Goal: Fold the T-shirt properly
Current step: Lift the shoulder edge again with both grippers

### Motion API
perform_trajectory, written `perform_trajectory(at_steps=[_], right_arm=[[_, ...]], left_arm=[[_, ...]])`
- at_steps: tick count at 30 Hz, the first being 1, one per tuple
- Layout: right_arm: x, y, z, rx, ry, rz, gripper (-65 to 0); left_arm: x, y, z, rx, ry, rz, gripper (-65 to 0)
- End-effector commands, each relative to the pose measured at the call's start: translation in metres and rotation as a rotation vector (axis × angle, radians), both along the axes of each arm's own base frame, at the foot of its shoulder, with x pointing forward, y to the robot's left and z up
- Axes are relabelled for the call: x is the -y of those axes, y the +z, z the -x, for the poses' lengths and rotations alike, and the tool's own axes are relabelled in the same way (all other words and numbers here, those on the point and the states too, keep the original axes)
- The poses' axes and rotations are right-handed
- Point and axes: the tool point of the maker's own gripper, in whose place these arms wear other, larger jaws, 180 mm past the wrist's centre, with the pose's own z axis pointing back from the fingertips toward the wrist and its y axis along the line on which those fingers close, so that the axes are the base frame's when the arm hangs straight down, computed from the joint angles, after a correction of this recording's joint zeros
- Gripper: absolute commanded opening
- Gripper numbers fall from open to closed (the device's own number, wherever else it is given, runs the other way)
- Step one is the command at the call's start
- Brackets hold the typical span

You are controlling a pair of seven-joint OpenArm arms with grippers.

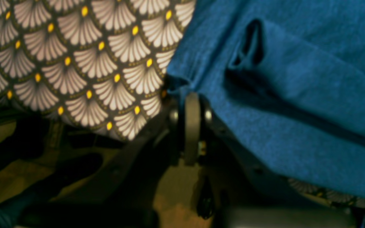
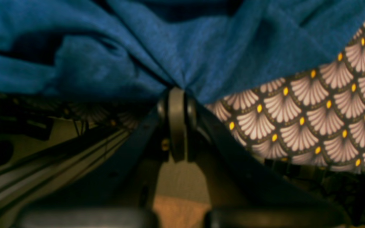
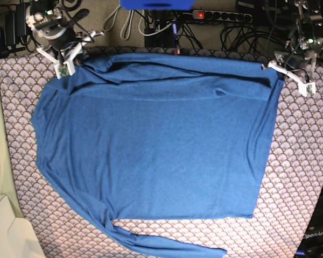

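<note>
The T-shirt (image 3: 156,156) lies spread over most of the desk (image 3: 301,177), which is covered by a grey-white scallop-patterned cloth (image 3: 296,161). One long sleeve trails off toward 6 o'clock, and a band along the 12 o'clock edge is already doubled over. It looks like soft, light knit: it should drape, sag between two holds and crease easily, and being limp it will not keep a shape unless laid flat. The sensible holds are the corners and seam edges, pinched through both layers.

The left gripper (image 1: 182,91), at about 2 o'clock in the base view, has its jaws closed on the T-shirt's corner. The right gripper (image 2: 176,90), at about 10 o'clock, is likewise clamped on bunched blue fabric at the other far corner.

Past the 12 o'clock edge lie cables and a power strip (image 3: 220,16), close enough to snag a lifted hem. The patterned cloth could drag along if the jaws pinch too deep.
</note>
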Motion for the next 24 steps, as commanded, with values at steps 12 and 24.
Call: perform_trajectory(at_steps=[12,24], right_arm=[[0.001,0.014,-0.019,0.067,0.007,0.008,-65.0],[0.004,0.044,-0.07,0.2,0.02,0.027,-65.0]], left_arm=[[-0.008,0.027,-0.032,0.103,-0.013,-0.038,-64.5],[-0.005,0.052,-0.08,0.156,-0.014,-0.01,-64.5]])
